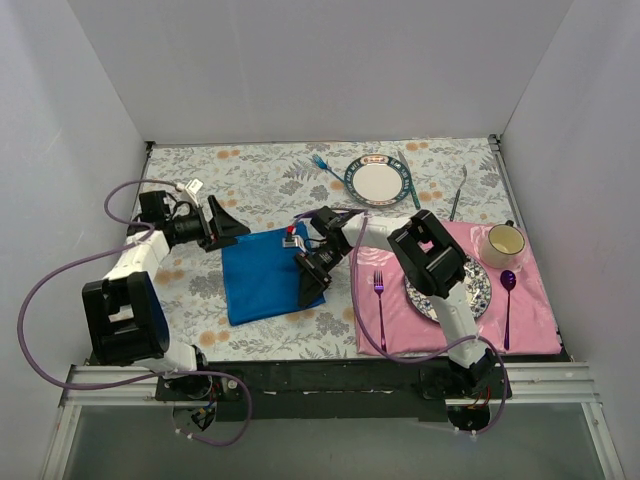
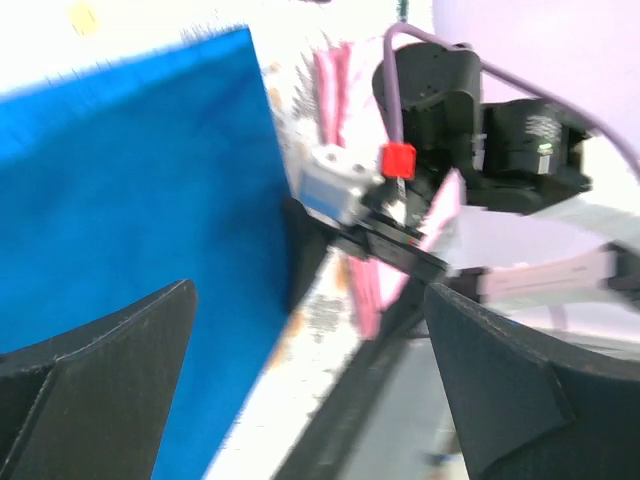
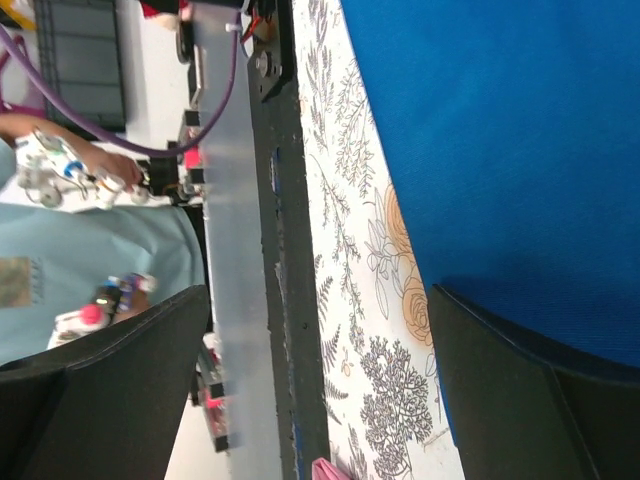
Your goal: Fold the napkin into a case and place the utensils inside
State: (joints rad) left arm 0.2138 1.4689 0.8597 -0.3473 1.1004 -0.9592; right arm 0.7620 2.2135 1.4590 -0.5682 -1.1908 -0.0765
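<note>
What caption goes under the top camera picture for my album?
Left end effector and right end effector, both open, flank the blue napkin on the flowery table.

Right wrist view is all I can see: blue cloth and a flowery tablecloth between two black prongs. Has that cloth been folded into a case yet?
Observer: No. From above, the napkin lies flat as a broad, roughly square shape, not a narrow pouch.
Operator: Where is the other arm?
Observer: The left tool hangs open near the napkin's far left corner.
Operator: And the cutlery?
Observer: A light-blue fork lies just left of a small plate at the far end of the table.
</note>
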